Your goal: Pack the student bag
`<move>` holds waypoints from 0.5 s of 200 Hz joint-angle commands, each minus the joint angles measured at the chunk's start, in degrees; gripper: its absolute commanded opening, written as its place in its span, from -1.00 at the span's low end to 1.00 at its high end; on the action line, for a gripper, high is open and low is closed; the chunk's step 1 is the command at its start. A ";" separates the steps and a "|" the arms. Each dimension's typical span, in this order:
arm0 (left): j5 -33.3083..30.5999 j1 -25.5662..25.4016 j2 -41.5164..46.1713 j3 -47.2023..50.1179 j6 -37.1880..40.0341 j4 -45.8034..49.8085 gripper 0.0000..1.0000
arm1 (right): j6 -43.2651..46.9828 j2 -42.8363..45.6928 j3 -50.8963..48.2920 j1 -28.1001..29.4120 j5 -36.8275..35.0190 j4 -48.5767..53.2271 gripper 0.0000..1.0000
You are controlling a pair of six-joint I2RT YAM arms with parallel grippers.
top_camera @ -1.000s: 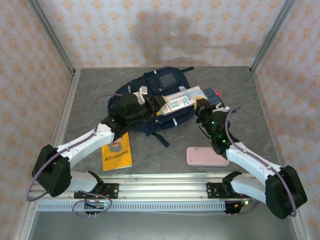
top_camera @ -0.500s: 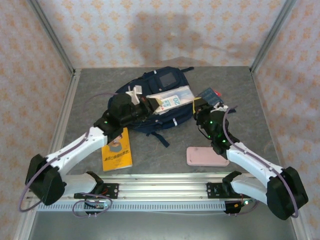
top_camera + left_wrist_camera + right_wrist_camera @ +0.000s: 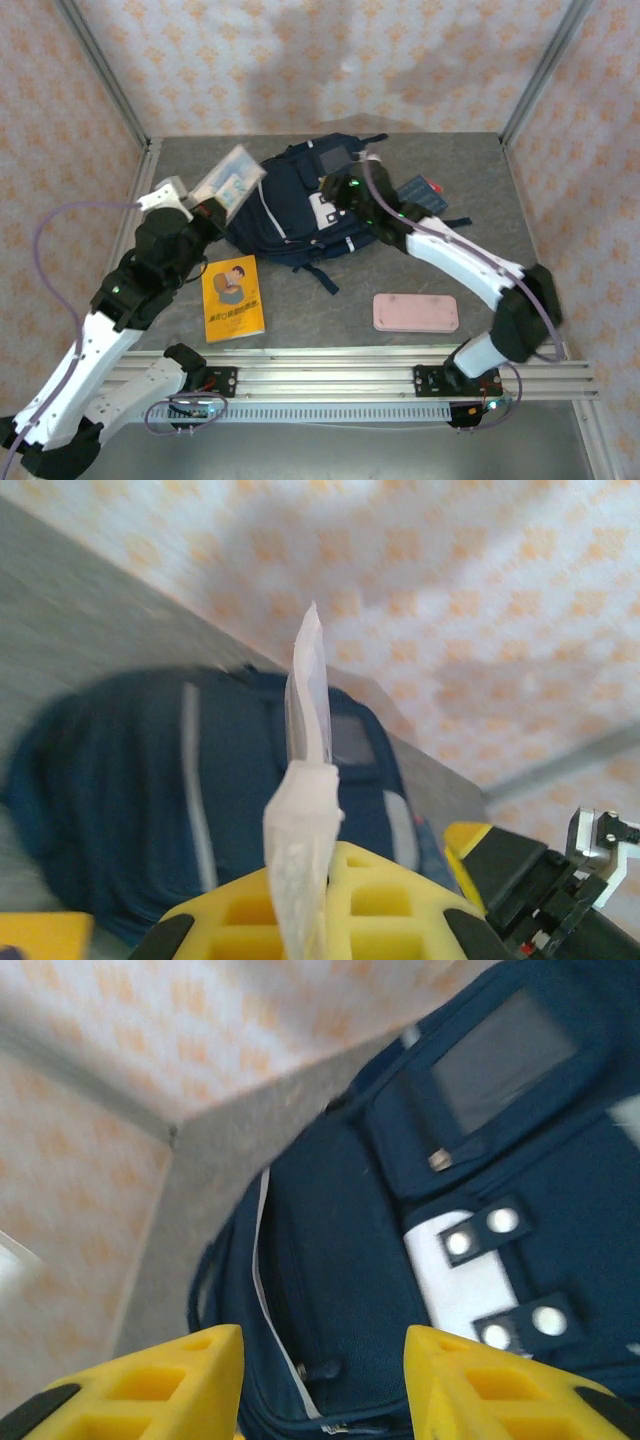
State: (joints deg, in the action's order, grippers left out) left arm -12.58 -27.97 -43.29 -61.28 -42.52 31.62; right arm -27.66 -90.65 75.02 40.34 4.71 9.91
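Note:
The student bag [image 3: 283, 218], navy with white trim and a white-flapped pocket, lies flat at the middle of the table. My left gripper [image 3: 207, 205] is raised to the left of it, shut on the lower end of a clear flat packet [image 3: 231, 174] with printed contents. In the left wrist view the packet [image 3: 305, 730] stands edge-on between my yellow fingers [image 3: 390, 900], with the bag [image 3: 120, 800] beyond it. My right gripper [image 3: 328, 192] hovers open over the bag's upper part. Its fingers [image 3: 150, 1385] flank the bag [image 3: 340, 1250] and a zipper pull [image 3: 325, 1369], with nothing between them.
A yellow picture book [image 3: 232, 298] lies on the table in front of the bag's left side. A pink flat case [image 3: 415, 312] lies front right. A dark blue flat item [image 3: 422, 192] sits by the bag's right edge. Metal frame posts and patterned walls close in the table.
My left arm took the packet from my right gripper above the bag and swung it up and left. My right gripper opened, let the packet go and moved left over the bag.

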 commanded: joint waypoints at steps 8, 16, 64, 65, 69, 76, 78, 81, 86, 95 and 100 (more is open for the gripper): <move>-16.80 0.37 3.12 -1.70 6.42 5.65 -1.00 | 12.03 -15.13 17.51 4.74 -1.37 18.40 0.01; -18.69 0.41 4.03 -1.45 6.87 5.63 -1.00 | 13.88 -19.55 22.51 6.30 -2.79 20.75 0.11; -22.60 0.37 6.77 -0.58 9.35 4.21 -1.00 | 19.84 -41.34 48.86 11.05 -8.16 31.00 0.53; -22.63 0.37 6.79 -0.59 9.37 4.18 -1.00 | 19.84 -41.53 49.37 11.02 -8.19 31.20 0.53; -22.57 0.44 6.80 -0.52 9.51 4.02 -1.00 | 19.93 -43.23 51.23 11.12 -8.35 31.90 0.55; -22.52 0.39 6.97 -0.55 9.69 3.85 -1.00 | 20.01 -45.47 54.40 11.20 -8.40 33.29 0.56; -22.56 0.37 6.98 -0.52 9.75 3.77 -1.00 | 20.01 -46.28 55.09 11.24 -8.29 33.60 0.56; -22.49 0.41 7.05 -0.45 9.74 3.72 -1.00 | 20.01 -47.22 56.43 11.25 -8.09 34.01 0.57; -22.37 0.37 7.15 -0.33 9.82 3.49 -1.00 | 20.14 -48.58 58.20 11.26 -7.70 34.63 0.57; -22.05 0.37 7.26 -0.04 9.85 3.13 -1.00 | 20.28 -50.86 60.78 11.41 -6.84 35.23 0.64; -21.82 0.40 7.25 0.21 9.75 3.03 -1.00 | 20.32 -51.94 62.04 11.45 -6.17 35.47 0.64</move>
State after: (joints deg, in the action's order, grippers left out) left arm -31.70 -27.97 -36.73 -61.36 -34.30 35.59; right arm -9.34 -138.28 130.37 52.23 -0.27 38.39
